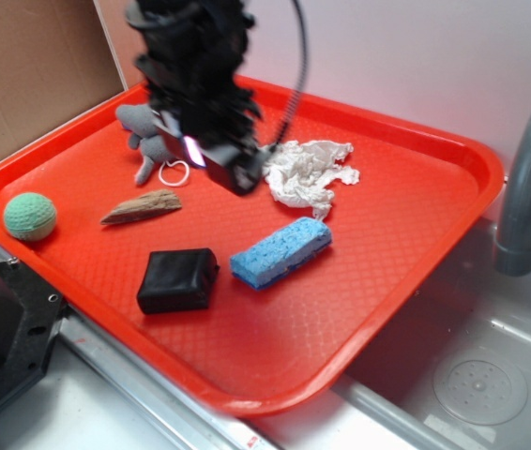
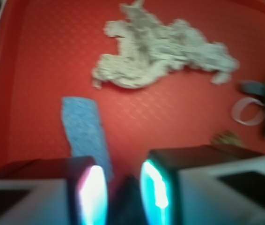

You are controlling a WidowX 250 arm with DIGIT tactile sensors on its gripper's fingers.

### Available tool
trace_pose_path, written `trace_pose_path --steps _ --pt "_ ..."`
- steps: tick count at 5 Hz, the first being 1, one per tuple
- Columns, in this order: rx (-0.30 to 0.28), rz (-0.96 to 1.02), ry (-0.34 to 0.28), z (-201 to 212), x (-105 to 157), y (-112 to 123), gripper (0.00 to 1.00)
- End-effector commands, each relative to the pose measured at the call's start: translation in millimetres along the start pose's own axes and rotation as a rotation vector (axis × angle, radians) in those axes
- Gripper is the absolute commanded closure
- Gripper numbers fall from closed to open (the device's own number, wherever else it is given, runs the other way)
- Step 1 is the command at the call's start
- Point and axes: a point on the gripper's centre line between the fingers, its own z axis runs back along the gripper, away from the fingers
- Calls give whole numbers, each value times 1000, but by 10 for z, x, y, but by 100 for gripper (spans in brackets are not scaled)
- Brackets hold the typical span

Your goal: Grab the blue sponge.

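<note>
Exterior: one blue sponge (image 1: 281,251), one black block (image 1: 178,279).

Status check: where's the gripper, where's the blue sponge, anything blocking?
Gripper above the tray, empty, fingers slightly apart. Light blue rectangular porous sponge flat on red plastic tray, untouched. Black rectangular block beside it, crumpled white paper behind; top clear.

black block (image 1: 178,279), green ball (image 1: 30,216), crumpled tissue (image 1: 309,172)
</note>
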Motion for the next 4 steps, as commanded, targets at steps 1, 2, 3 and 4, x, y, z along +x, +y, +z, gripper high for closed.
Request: trace_pose_path --steps 1,2,3,4 --pt "-17 -7 61 -556 -169 -74 0" --pt "-2 10 115 -795 -238 -64 0" --pt "9 55 87 -626 -264 8 100" --pt "4 91 15 -174 -549 312 100"
